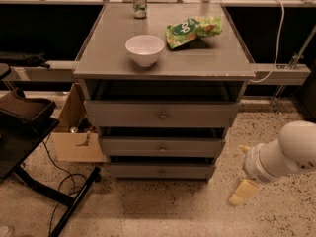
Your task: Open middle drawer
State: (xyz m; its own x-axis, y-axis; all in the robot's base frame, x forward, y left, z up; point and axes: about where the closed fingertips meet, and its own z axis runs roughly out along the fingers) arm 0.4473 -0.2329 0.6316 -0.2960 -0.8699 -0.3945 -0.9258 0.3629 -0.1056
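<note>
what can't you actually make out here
- Inside of the middle drawer: camera view, dark gap under the top drawer.
- Arm behind the gripper, which is low to the right of the cabinet near the floor: cut off by the right edge.
- Cardboard box: partly behind the cabinet's left side.
</note>
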